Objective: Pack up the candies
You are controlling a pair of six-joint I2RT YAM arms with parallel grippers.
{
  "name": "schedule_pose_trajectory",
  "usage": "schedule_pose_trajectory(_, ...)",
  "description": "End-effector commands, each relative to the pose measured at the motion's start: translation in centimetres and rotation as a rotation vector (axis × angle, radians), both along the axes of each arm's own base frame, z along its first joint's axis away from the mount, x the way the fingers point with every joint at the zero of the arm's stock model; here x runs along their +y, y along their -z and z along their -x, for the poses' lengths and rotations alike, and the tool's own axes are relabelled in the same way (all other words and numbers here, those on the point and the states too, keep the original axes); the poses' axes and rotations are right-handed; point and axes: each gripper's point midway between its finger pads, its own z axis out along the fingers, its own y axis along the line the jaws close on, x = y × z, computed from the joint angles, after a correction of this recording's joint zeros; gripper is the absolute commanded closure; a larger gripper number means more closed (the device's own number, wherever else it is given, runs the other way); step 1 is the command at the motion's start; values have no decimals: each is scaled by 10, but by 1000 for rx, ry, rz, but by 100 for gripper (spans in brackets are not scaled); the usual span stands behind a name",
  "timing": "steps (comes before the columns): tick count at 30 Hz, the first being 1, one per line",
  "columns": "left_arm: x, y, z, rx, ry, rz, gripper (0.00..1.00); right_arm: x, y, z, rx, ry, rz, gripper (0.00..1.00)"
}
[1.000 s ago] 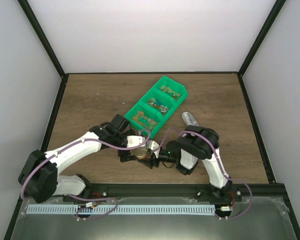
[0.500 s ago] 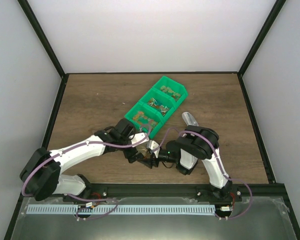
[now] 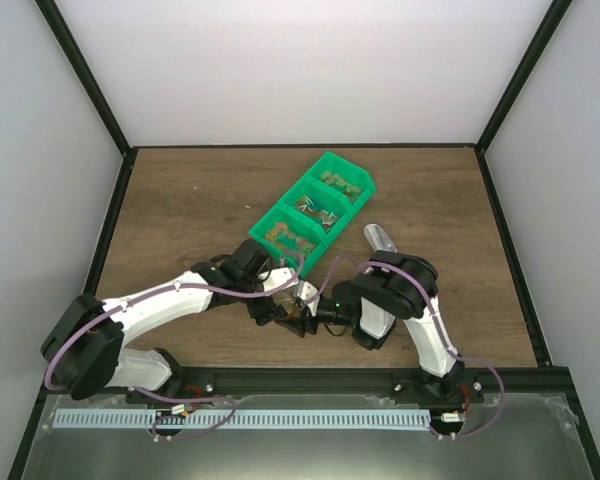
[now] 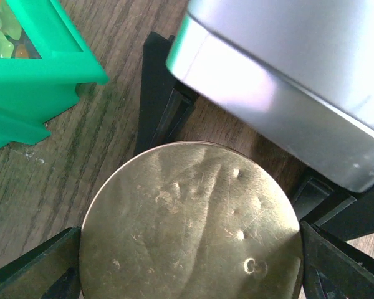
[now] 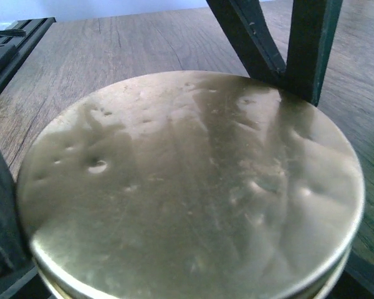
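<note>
Both grippers meet at the gold lid (image 4: pixel 190 212): right gripper (image 5: pixel 181 249) clamps it steady, left gripper (image 4: pixel 190 265) straddles it, grip unclear, probably for unscrewing; candies (image 4: pixel 0 37) wait in green bins (image 4: pixel 50 68) just beside

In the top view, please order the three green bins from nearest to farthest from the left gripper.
From the left gripper:
1. Near green bin, just beyond the gripper, at the row's front-left end.
2. Middle green bin, further back and right.
3. Far green bin, at the back-right end.
</note>
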Motion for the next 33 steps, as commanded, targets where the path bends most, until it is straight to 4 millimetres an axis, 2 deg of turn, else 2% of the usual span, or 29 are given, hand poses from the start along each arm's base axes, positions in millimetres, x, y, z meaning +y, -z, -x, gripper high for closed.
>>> schedule_pose_trajectory(1,4,6,7,-65,173,-55,17,-9,34,13,102,-16,101,66)
schedule_pose_trajectory(7,18,14,10,-111,436,-135,20,-7,32,19,84,-62,94,67)
schedule_pose_trajectory(21,18,18,10,-131,896,-198,21,-8,31,26,75,-95,93,68)
schedule_pose_trajectory(30,18,17,-2,-173,996,-229,21,-8,31,26,77,-96,94,68)
schedule_pose_trajectory(33,19,16,-1,-180,1021,-226,20,-8,31,26,79,-95,96,68)
